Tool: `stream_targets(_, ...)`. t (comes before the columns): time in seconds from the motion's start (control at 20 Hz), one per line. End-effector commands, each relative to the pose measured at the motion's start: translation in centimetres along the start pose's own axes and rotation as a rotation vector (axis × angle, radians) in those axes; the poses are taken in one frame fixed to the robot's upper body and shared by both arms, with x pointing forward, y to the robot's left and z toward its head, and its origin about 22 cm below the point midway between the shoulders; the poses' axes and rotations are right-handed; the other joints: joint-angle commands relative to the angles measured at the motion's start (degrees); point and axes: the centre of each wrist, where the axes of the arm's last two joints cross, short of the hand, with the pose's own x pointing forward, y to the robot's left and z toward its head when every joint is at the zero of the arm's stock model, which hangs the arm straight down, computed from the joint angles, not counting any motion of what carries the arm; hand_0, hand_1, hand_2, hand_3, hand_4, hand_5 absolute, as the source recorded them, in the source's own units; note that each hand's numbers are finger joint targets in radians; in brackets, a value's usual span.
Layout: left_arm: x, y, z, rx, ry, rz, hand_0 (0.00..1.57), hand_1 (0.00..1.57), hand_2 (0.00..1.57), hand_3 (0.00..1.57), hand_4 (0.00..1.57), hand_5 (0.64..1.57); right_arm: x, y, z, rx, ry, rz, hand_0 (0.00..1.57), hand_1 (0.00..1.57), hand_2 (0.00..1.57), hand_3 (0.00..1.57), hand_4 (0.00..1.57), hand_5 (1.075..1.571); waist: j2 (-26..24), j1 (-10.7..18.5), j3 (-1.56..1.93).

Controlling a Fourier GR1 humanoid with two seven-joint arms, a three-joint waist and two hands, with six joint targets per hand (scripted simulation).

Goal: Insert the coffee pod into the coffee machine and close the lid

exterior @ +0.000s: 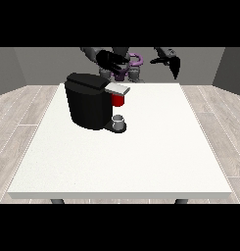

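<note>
Grey cup [119,120] — black coffee machine [89,100] behind

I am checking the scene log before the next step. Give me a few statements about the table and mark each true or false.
1. The coffee machine stands on the white table. True.
2. A small grey cup sits at the machine's base. True.
3. The hand at the view's right rests on the machine. False: it is raised, apart from the machine.
4. The machine stands at the table's near edge. False: it stands towards the far side, close to the robot.
5. The hand at the view's left is above the machine's far side. True.
</note>
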Motion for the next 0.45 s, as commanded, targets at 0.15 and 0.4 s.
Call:
stream_targets(0.15,-1.5,-2.3,1.2,-0.026,0.057,0.035,0.0,0.0,0.0,0.0,0.19,1.571,-3.6,4.4,4.4,0.051,0.001,-0.168,0.0,0.0,0.0,0.0,0.28,1.571,-7.3,-1.3,0.02)
stream_targets(0.4,-3.6,-0.3,3.6,0.065,0.079,0.019,0.0,0.0,0.0,0.0,0.19,1.571,-6.8,5.1,9.2,-0.006,0.079,-0.268,0.0,0.0,0.0,0.0,0.16,1.571,-8.3,-5.7,0.01)
